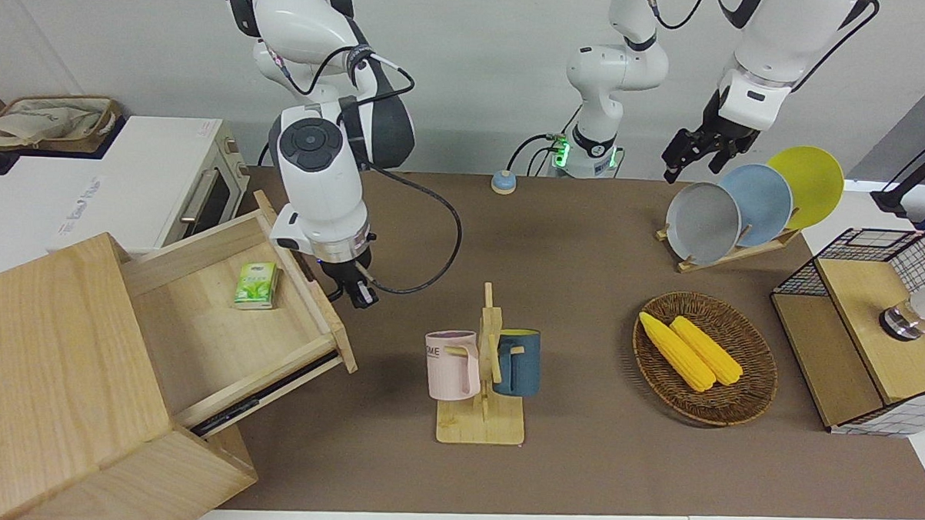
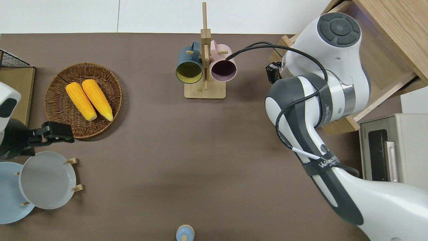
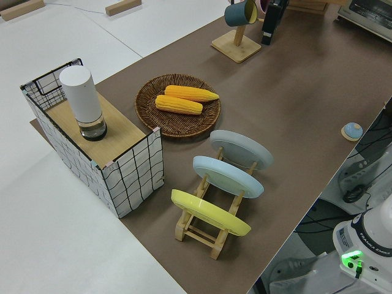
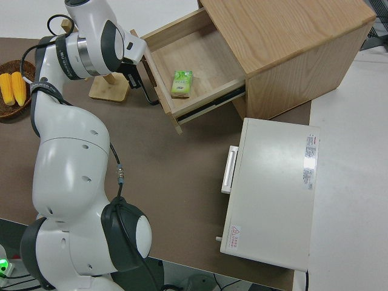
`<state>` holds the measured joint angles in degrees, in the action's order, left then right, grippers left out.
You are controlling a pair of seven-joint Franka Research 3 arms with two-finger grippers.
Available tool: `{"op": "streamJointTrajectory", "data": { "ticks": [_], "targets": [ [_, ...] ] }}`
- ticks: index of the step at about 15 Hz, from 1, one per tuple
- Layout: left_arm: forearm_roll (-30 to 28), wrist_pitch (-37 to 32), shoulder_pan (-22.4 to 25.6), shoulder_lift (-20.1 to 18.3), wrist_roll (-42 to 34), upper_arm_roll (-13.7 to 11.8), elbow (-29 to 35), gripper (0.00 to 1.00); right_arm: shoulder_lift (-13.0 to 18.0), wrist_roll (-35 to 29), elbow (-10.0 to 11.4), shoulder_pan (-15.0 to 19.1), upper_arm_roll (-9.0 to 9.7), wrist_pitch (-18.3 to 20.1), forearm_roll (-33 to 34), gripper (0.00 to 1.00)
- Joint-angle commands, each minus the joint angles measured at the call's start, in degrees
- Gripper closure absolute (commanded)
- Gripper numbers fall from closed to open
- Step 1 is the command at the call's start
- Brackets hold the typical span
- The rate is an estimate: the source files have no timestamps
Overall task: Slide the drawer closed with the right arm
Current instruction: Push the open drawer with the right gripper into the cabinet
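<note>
The drawer [image 1: 221, 336] [image 4: 188, 51] stands pulled well out of the big wooden box [image 1: 51, 353] [image 4: 285, 36]. A green packet [image 1: 256, 285] [image 4: 182, 83] lies inside it. A black loop handle [image 4: 147, 91] sits on its front panel [image 1: 330, 309]. My right gripper [image 1: 354, 291] [image 4: 134, 68] hangs low just outside that panel, close by the handle, on the side toward the middle of the table. In the overhead view the arm covers most of the gripper and the panel [image 2: 347, 125]. The left gripper [image 1: 693, 164] [image 2: 57, 132] is parked and open.
A white oven [image 1: 196, 181] [image 4: 273, 194] stands beside the box, nearer to the robots. A mug rack [image 1: 486, 368] with two mugs stands mid-table near the right gripper. A basket of corn [image 1: 705, 357], a plate rack [image 1: 741, 204] and a wire crate [image 1: 860, 328] sit toward the left arm's end.
</note>
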<state>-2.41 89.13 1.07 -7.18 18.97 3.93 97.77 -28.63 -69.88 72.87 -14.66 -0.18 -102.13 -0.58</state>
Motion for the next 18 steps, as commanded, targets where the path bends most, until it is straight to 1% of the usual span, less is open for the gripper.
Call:
{"op": "streamJointTrajectory", "data": {
  "ticks": [1,4,7,8,9,10,11,12,15,18],
  "targets": [
    [-0.1,-0.9,0.0,-0.5,-0.4,-0.2,-0.2,0.01,0.1,3.3,0.4,2.4,0.62,-1.5,2.9,1.000],
    [-0.1,-0.9,0.0,-0.5,-0.4,-0.2,-0.2,0.01,-0.2,3.9,0.1,3.5,0.53,-1.7,4.0,1.000],
    [-0.1,-0.9,0.0,-0.5,-0.4,-0.2,-0.2,0.01,-0.1,5.9,-0.4,6.2,1.14,-2.0,4.0,1.000],
    [-0.1,-0.9,0.0,-0.5,-0.4,-0.2,-0.2,0.01,-0.1,6.9,-0.8,6.9,1.15,-2.0,3.9,1.000],
    [-0.1,-1.0,0.0,-0.5,-0.4,-0.2,-0.2,0.01,-0.1,7.6,-1.6,8.2,1.49,-2.0,3.4,1.000],
    [-0.1,-0.9,0.0,-0.5,-0.4,-0.2,-0.2,0.01,-0.1,7.9,-1.6,9.3,2.11,-2.0,3.3,1.000],
    [-0.1,-1.0,0.0,-0.5,-0.4,-0.2,-0.2,0.01,-0.1,8.0,-2.0,10.4,3.16,-2.1,3.3,1.000],
    [-0.1,-0.9,0.0,-0.5,-0.4,-0.2,-0.2,0.01,-0.2,8.0,-2.4,11.7,3.69,-2.1,3.3,1.000],
    [-0.1,-0.9,0.0,-0.5,-0.4,-0.2,-0.2,0.01,-0.2,11.2,-2.4,15.6,5.97,-2.1,3.3,1.000],
    [-0.1,-0.9,0.0,-0.5,-0.4,-0.2,-0.2,0.01,-0.2,11.5,-2.5,19.5,8.61,-2.6,3.2,1.000]
  ]
}}
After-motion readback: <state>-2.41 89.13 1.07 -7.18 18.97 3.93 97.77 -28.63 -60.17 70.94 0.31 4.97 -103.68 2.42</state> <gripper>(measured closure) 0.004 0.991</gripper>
